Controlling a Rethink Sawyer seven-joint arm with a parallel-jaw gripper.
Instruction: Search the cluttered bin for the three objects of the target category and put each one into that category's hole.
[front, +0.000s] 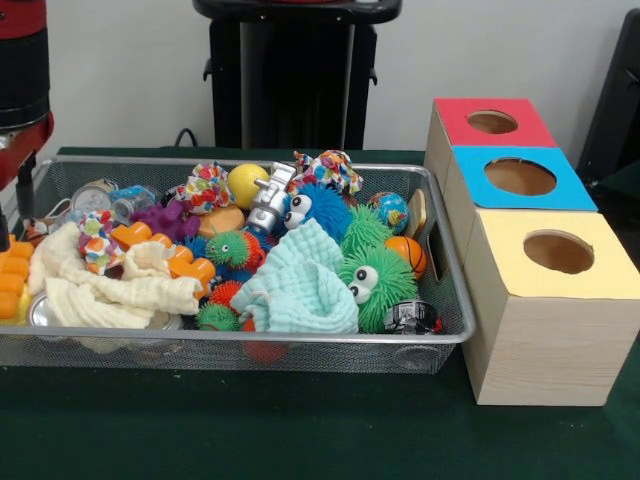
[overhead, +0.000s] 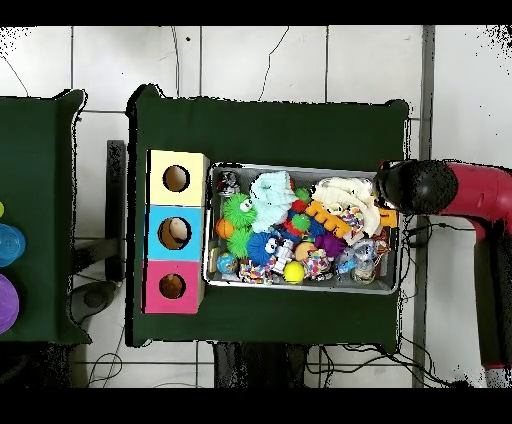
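The wire mesh bin (front: 250, 338) is full of toys and shows in the overhead view too (overhead: 300, 288). An orange-brown lumpy figure (front: 222, 220) lies at mid-bin beside a silver toy robot (front: 268, 198). A tan piece (front: 417, 213) stands against the bin's right end wall. A small tan thing (front: 36, 228) lies at the left end. The red-panelled hole (front: 492, 122) tops the farthest wooden box and also shows from overhead (overhead: 172, 286). My gripper (front: 10, 215) hangs at the bin's left end in the front view, mostly cut off. From overhead the arm's black head (overhead: 415, 187) covers it.
The blue-panelled hole (front: 520, 177) and yellow-panelled hole (front: 558, 251) sit nearer than the red one. Green fuzzy balls (front: 375, 285), a blue fuzzy ball (front: 318, 208), a mint cloth (front: 300, 285), a cream cloth (front: 110, 290) and orange blocks (front: 12, 280) fill the bin.
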